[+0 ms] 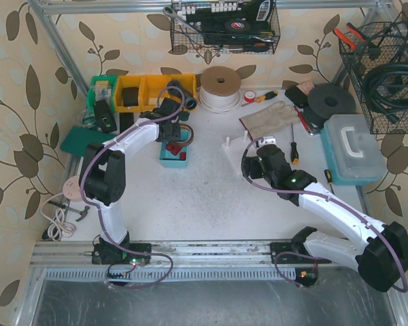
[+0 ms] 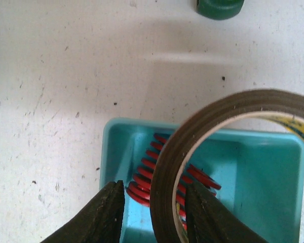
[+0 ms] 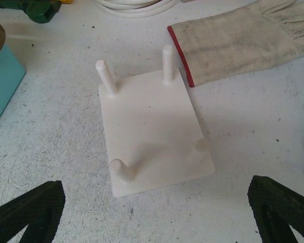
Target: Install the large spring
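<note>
My left gripper: I am holding its fingers part way apart, pointing down over a teal tray. The wall of a brown tape roll and the near end of the red spring are both showing between the fingers in the wrist view. I cannot tell whether I am gripping either one.

The spring: it is lying in the tray's left half. Its coils are running from the far wall toward my fingers, and the tape roll is partly hiding it.

The tape roll: it is standing on edge over the tray. I cannot tell what it is resting on.

A green piece: it is sitting on the white table beyond the tray.

My right gripper: I am holding it wide open with nothing between its jaws, hovering over a white plate.

The plate: it is lying flat on the table and carrying four upright pegs, one at each corner. It is apart from the tray.

A work glove: it is lying just beside the plate's far right corner.

A white cord coil: it is showing at the far edge of that view.
</note>
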Robot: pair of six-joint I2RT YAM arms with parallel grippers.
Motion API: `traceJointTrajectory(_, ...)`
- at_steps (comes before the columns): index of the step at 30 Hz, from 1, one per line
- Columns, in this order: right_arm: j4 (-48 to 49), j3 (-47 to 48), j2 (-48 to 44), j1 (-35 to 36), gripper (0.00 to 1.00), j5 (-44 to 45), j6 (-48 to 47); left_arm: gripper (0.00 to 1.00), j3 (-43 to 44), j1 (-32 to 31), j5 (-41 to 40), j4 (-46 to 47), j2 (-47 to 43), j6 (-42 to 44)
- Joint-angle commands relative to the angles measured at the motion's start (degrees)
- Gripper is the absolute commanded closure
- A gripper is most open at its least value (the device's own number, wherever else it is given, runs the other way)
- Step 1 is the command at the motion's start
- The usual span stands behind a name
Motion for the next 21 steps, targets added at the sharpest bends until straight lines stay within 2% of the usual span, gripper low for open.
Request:
traceJointTrajectory(1, 0.0, 1.8, 0.5, 0.3, 0.03, -0.3, -0.7, 0.62, 3.2, 0.4, 1.5, -0.7, 0.9, -1.2)
traceJointTrajectory(14, -0.3, 1.8, 0.1, 0.3, 0.03, 0.1, -0.7, 0.67, 5.9, 0.5, 2.0, -2.0, 3.6, -1.6)
traceJointTrajectory(21, -0.6, 2.0, 0.1, 0.3, 0.04, 0.8, -0.8, 0.78, 5.9, 0.4, 2.4, -1.8, 3.0, -1.4)
